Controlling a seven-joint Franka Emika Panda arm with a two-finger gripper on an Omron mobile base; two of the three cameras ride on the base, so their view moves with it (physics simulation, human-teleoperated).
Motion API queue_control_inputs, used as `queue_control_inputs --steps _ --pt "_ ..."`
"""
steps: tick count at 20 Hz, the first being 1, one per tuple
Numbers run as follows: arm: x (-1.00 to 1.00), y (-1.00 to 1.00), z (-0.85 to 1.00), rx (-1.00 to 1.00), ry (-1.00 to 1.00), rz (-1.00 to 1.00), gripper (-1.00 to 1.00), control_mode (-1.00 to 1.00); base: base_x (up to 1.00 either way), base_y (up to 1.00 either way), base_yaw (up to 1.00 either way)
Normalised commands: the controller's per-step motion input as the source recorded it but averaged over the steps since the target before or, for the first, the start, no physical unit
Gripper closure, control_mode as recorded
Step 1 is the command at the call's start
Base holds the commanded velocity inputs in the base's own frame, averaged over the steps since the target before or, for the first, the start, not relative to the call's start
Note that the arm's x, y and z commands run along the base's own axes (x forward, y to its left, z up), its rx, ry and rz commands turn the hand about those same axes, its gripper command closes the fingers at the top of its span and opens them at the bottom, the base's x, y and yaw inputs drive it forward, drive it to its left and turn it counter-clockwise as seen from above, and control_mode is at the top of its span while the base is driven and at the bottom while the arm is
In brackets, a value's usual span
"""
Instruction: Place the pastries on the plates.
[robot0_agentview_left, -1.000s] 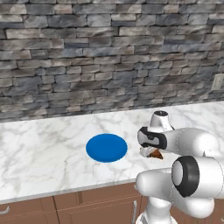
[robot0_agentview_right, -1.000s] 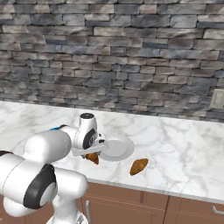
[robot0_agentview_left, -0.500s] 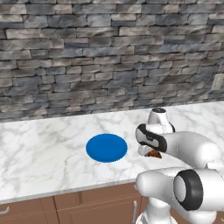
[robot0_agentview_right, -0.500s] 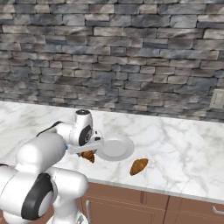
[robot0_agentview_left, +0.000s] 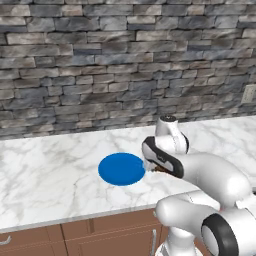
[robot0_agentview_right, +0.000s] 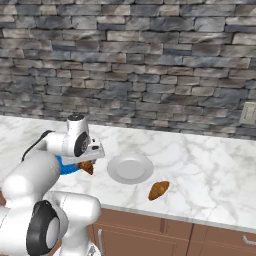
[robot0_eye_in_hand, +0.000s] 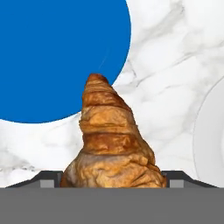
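The two-finger gripper (robot0_agentview_right: 86, 165) is clasping a golden-brown ridged croissant (robot0_eye_in_hand: 113, 144), hanging over the marble counter (robot0_agentview_left: 45, 175) between the round bright blue plate (robot0_agentview_left: 121, 169) and glossy white plate (robot0_agentview_right: 130, 168). A second golden-brown croissant (robot0_agentview_right: 159, 190) is lying beside the white plate.

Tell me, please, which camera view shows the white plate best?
The right base view: the white plate lies whole on the counter, between the hand and a loose croissant. The hand view catches an edge of it. In the left base view I cannot make it out.
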Motion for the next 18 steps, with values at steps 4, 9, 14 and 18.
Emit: queue_control_inputs --steps 4,9,14,18 --pt "0.93 0.96 0.11 -0.05 0.0 -0.07 1.0 -1.0 0.0 0.0 0.0" --pt "0.63 0.97 0.19 -0.06 0.0 -0.04 1.0 -1.0 0.0 0.0 0.0" --pt "0.18 0.1 -0.18 -0.01 -0.04 0.0 1.0 -1.0 0.0 0.0 0.0" --pt "-0.11 0.0 -0.34 0.0 0.0 0.0 1.0 -1.0 0.0 0.0 0.0"
